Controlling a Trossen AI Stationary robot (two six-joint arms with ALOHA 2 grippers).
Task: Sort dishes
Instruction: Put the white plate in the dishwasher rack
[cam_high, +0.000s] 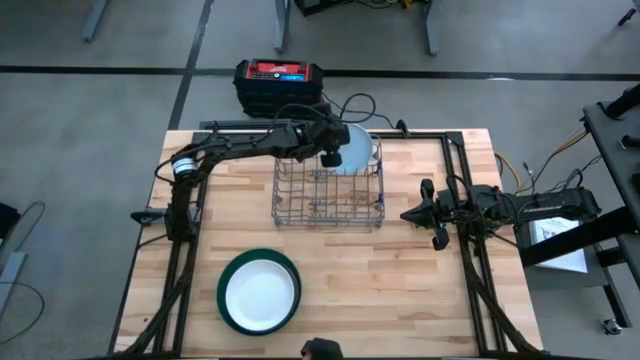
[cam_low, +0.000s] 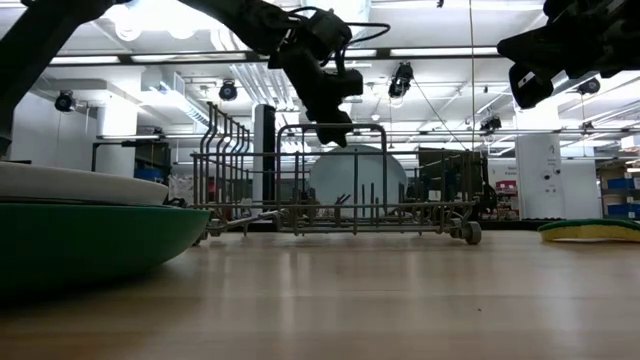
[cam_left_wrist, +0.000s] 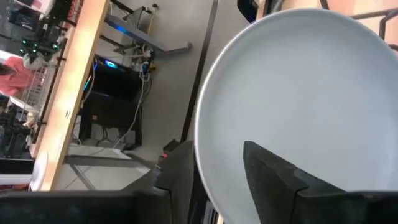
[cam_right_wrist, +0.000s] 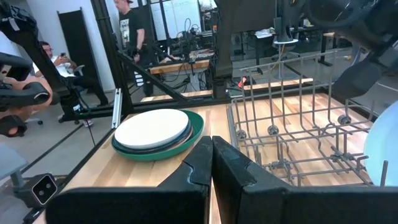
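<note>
A pale blue plate (cam_high: 356, 150) stands on edge in the far right part of the grey wire rack (cam_high: 328, 195), upright between the rack's wires (cam_low: 357, 185). My left gripper (cam_left_wrist: 214, 148) is open at the plate's upper rim, one finger behind the rim and one in front of the plate's face. A white plate (cam_high: 260, 292) lies inside a larger dark green plate (cam_high: 224, 290) on the table near the front edge. My right gripper (cam_high: 408, 213) is shut and waits level, right of the rack.
The rack's near and left slots hold no plates (cam_right_wrist: 292, 137). A black and red box (cam_high: 280, 80) sits beyond the table's far edge. Black frame rails run along the table's left and right sides. People (cam_right_wrist: 134, 25) are in the room beyond the table.
</note>
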